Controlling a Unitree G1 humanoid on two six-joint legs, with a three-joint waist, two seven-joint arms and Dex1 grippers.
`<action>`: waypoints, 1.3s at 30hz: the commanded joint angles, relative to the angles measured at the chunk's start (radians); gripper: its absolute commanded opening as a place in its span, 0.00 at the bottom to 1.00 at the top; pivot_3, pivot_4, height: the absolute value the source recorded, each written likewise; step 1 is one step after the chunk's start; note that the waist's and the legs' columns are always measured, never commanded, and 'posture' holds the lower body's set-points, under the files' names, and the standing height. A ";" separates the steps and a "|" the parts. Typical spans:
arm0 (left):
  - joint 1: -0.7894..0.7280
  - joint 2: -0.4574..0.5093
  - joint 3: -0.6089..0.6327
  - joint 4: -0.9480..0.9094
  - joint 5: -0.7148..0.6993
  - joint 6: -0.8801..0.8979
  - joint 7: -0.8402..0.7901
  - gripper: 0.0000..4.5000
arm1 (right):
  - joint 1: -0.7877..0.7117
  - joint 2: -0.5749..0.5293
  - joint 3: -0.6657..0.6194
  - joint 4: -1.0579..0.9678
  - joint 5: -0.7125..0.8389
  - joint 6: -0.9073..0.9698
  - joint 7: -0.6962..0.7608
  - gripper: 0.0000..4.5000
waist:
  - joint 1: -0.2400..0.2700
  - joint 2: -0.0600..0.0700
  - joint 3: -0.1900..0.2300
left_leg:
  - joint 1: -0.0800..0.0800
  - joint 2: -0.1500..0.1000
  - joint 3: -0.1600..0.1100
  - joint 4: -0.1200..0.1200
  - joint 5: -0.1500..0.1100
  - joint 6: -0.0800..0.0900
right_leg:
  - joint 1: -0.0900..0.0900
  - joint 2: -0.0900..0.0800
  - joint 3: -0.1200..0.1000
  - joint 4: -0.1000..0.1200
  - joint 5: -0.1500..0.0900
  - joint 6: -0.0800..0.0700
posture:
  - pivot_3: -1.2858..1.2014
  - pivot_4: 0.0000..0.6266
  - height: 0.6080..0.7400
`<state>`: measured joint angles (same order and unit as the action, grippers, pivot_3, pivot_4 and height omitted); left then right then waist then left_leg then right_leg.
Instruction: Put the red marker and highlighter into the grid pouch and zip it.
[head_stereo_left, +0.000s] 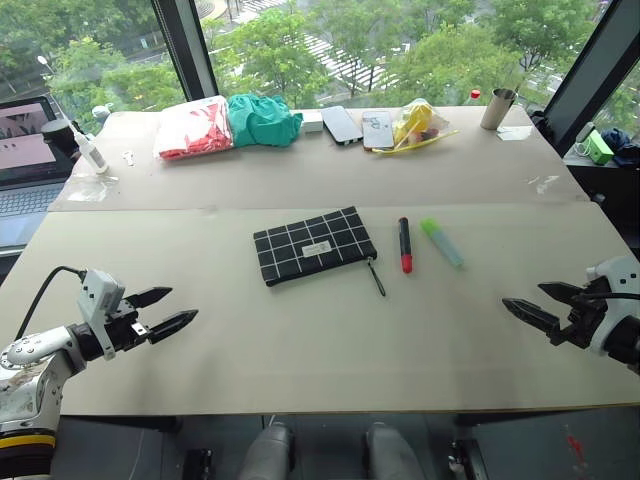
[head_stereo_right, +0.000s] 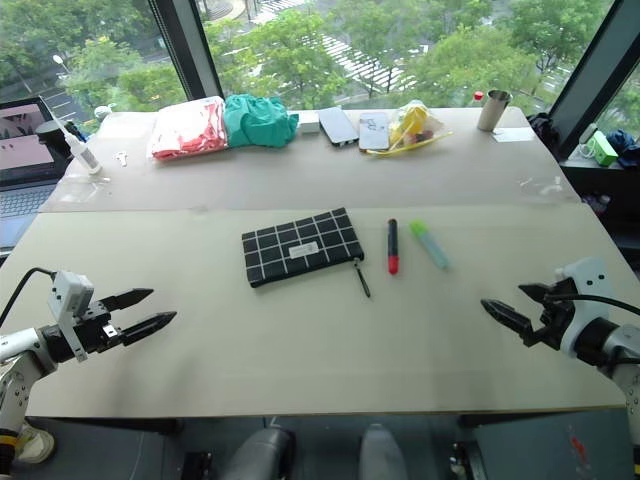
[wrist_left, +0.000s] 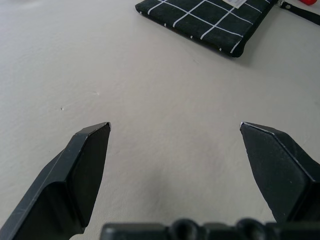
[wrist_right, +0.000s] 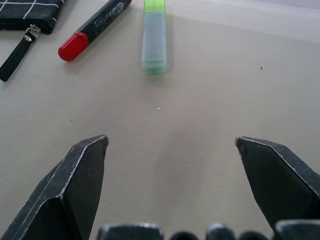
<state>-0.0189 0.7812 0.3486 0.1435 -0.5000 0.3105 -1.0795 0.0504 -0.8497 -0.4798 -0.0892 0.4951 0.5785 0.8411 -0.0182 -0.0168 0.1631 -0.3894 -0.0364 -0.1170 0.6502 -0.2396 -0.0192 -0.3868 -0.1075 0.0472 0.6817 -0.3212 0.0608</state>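
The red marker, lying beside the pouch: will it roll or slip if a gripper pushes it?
The red marker looks round and smooth, so a sideways push would probably roll it, perhaps toward the highlighter. It seems stiff and light; the hard barrel may slip between fingers.

The pouch (head_stereo_left: 314, 245), black with white grid lines and a small white label, lies flat on the table, its strap trailing toward the marker (head_stereo_left: 405, 245). The marker lies just beside it, red cap nearest the robot. The pale-green highlighter (head_stereo_left: 441, 242) lies angled beside the marker, apart from it.
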 joint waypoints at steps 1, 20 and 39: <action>-0.016 0.016 0.034 -0.010 -0.022 0.018 0.007 1.00 | -0.014 -0.013 -0.018 -0.014 0.009 -0.004 0.001 1.00 | 0.000 0.000 0.000 | 0.000 0.000 0.000 0.000 0.000 0.000 | 0.000 0.000 0.000 0.000 0.000 0.000 | 0.52 0.24 1.00; -0.235 0.001 -0.080 0.116 0.094 -0.445 -0.182 1.00 | -0.108 -0.021 -0.008 -0.116 0.104 0.089 0.009 0.77 | -0.008 0.000 0.000 | 0.000 0.000 0.001 0.000 0.000 0.000 | 0.000 0.000 0.000 0.000 0.000 0.000 | 0.52 0.24 1.00; -0.377 0.022 -0.184 0.363 0.210 -0.628 -0.294 1.00 | -0.558 0.181 0.440 -0.055 -0.018 0.070 -0.094 0.01 | -0.029 0.000 0.000 | 0.000 0.000 0.000 0.001 0.000 0.000 | -0.002 0.001 -0.002 0.002 0.000 0.000 | 0.52 0.24 1.00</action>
<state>-0.3636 0.7846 0.1733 0.4744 -0.3218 -0.2497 -1.3665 -0.4602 -0.6808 -0.0674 -0.1578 0.5174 0.7128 0.7469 -0.0475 -0.0171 0.1633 -0.3896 -0.0362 -0.1174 0.6508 -0.2393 -0.0195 -0.3888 -0.1070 0.0447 0.6841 -0.3212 0.0608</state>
